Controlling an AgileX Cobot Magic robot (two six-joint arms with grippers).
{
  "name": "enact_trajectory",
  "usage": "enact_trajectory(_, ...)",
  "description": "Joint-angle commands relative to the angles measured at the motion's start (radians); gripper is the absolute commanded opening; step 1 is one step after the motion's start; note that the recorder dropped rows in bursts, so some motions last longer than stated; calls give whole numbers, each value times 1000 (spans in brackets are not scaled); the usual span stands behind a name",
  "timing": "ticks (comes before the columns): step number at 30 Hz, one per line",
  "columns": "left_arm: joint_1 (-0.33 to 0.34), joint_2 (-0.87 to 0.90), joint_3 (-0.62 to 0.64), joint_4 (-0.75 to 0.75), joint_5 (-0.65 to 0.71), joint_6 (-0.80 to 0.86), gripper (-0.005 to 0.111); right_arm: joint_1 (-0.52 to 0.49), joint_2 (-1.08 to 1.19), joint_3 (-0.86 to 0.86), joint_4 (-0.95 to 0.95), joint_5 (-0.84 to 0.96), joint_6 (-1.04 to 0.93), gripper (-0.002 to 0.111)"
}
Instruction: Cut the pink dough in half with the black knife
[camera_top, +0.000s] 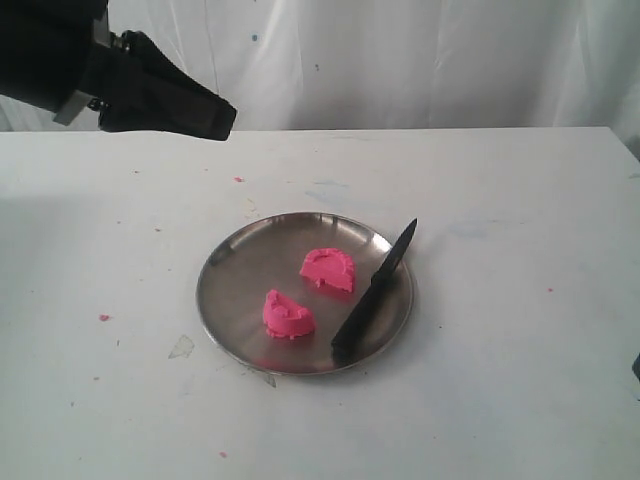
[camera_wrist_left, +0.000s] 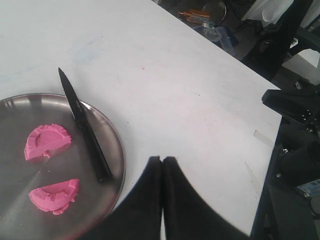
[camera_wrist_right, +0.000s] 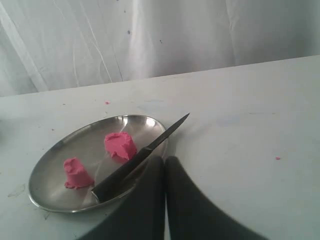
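The pink dough lies as two half-round lumps on a steel plate (camera_top: 232, 262): one lump (camera_top: 328, 270) near the middle, the other (camera_top: 288, 315) toward the front left. The black knife (camera_top: 375, 285) rests across the plate's right rim, tip pointing away over the table. My left gripper (camera_top: 205, 115) hangs shut and empty high at the back left. In the left wrist view the left gripper (camera_wrist_left: 162, 160) is over bare table beside the plate (camera_wrist_left: 112, 135). My right gripper (camera_wrist_right: 165, 160) is shut and empty, well away from the knife (camera_wrist_right: 140, 156); it is out of the exterior view.
Tiny pink crumbs (camera_top: 104, 317) dot the white table. A clear scrap (camera_top: 181, 347) lies left of the plate. A white cloth hangs behind the table. Beyond the table's edge, the left wrist view shows black equipment (camera_wrist_left: 295, 150) and clutter.
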Motion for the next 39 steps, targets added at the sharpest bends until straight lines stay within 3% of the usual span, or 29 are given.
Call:
enact_trajectory(1,-1,-11,6,-9,8,-1,0,-8,-6,4,-3,-3,6,0)
enact_trajectory(14,-1,-11,15,-13,-3,-1,0,-8,-6,4,-3,-3,6,0)
enact_trajectory(17,-7,-63,71,83,-68,-1,0,-8,-6,4,-3,-3,6,0)
enact_trajectory(19,-32,-170,182,111,-188,-1,0,-8,-6,4,-3,-3,6,0)
enact_trajectory(22,-60,-377,403,93,-479,31,0,-8,-6,4,-3,-3,6,0)
enact_trajectory(25,-60,-592,612,86,-584,24,0,-8,-6,4,-3,-3,6,0)
enact_trajectory(28,-58,-760,774,212,-615,-143,0,-8,-6,4,-3,-3,6,0)
enact_trajectory(32,-58,-961,980,512,-616,-556,0,-8,-6,4,-3,-3,-15,0)
enact_trajectory(39,-58,-1171,1199,607,-662,-690,0,-8,-6,4,-3,-1,-10,0)
